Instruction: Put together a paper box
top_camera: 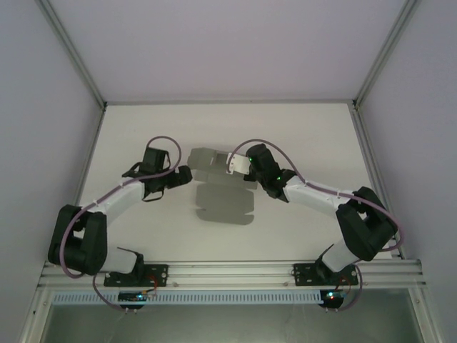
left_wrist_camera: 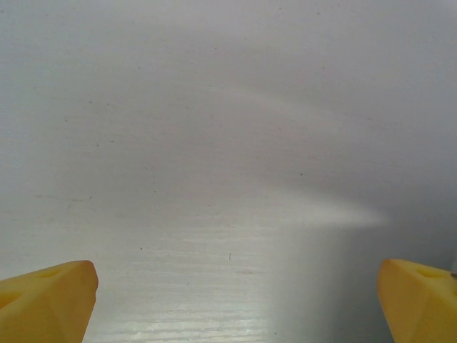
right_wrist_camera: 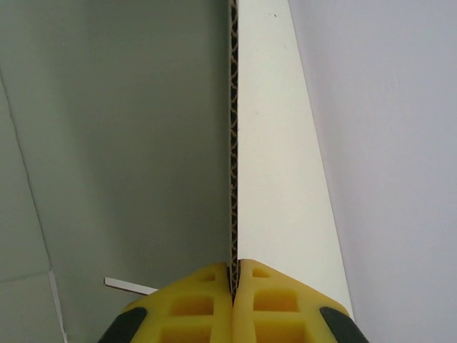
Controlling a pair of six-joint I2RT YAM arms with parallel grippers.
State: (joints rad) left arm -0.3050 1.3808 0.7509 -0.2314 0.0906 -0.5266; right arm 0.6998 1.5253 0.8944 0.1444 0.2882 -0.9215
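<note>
While the left arm's yellow fingers (left_wrist_camera: 48, 304) stood wide apart above the white tabletop (left_wrist_camera: 214, 143), the right arm's yellow fingers (right_wrist_camera: 193, 307) were clamped on one corrugated edge of the paper box (top_camera: 211, 163), a plain grey partly folded die-cut cardboard sheet, near the tabletop's middle and just beside the left fingers.

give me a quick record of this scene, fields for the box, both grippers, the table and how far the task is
paper box: grey cardboard sheet held above mid table, not yet a box
right gripper: shut on a flap edge at the sheet's far right
left gripper: open, holding nothing, beside the sheet's left side above bare table
table: white
task stage: early, one side folded up
</note>
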